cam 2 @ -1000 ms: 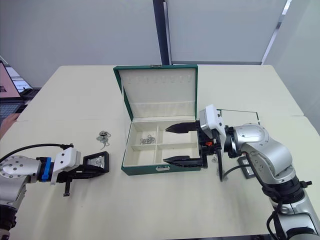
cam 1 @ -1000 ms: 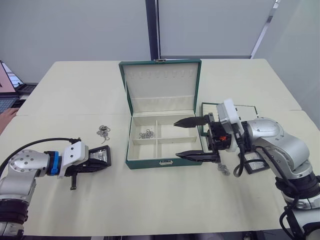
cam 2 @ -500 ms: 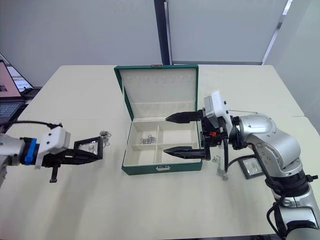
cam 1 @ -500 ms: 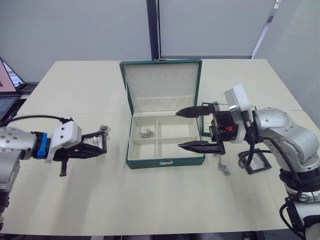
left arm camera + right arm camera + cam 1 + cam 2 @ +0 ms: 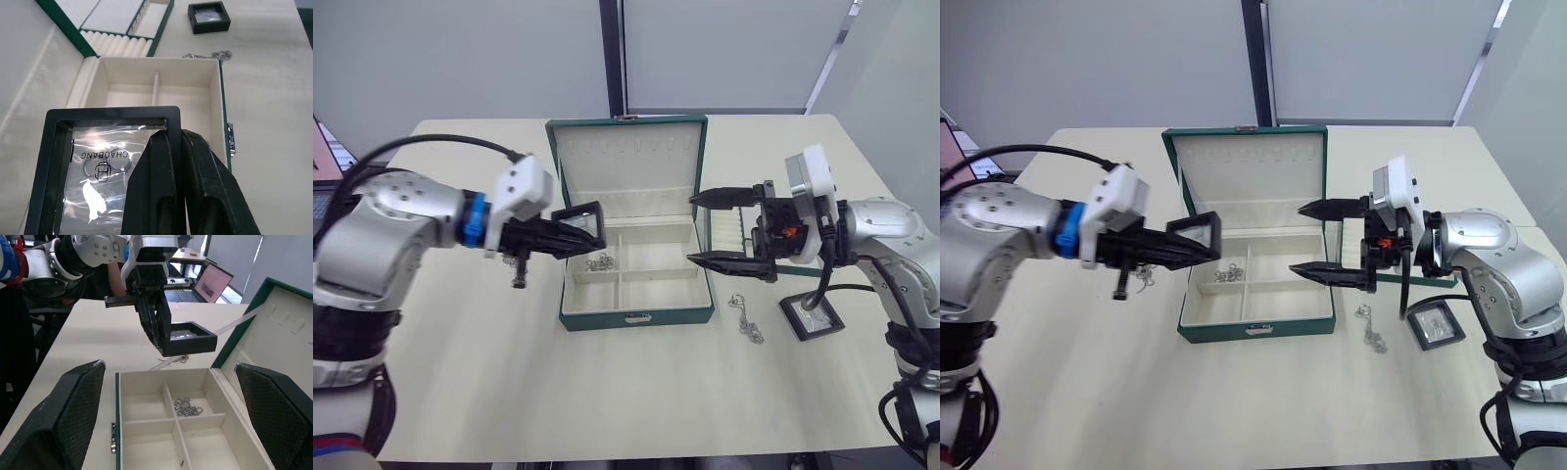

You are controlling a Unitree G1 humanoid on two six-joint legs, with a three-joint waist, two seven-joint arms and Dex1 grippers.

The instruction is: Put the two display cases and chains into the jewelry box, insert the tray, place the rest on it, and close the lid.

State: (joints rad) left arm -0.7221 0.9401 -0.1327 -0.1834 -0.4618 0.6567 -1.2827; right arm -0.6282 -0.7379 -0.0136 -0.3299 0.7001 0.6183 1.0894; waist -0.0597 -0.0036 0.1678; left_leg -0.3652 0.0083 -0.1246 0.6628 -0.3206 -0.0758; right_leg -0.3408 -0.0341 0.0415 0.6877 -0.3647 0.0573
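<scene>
My left end effector point(image 5: 579, 237) is clamped on one display case point(image 5: 582, 224), holding it in the air over the left rear part of the open jewelry box point(image 5: 636, 315), whose lid point(image 5: 628, 166) stands upright behind it. My right end effector point(image 5: 715, 229) hangs with its fingers spread wide and empty over the box's right edge, with the tray point(image 5: 741, 227) just behind it. A chain point(image 5: 600, 261) lies in the box's rear-left compartment below the held case; on the tabletop point(image 5: 607, 392), a second chain point(image 5: 745, 319) and the second display case point(image 5: 811, 316) lie below and to the right of my right end effector.
</scene>
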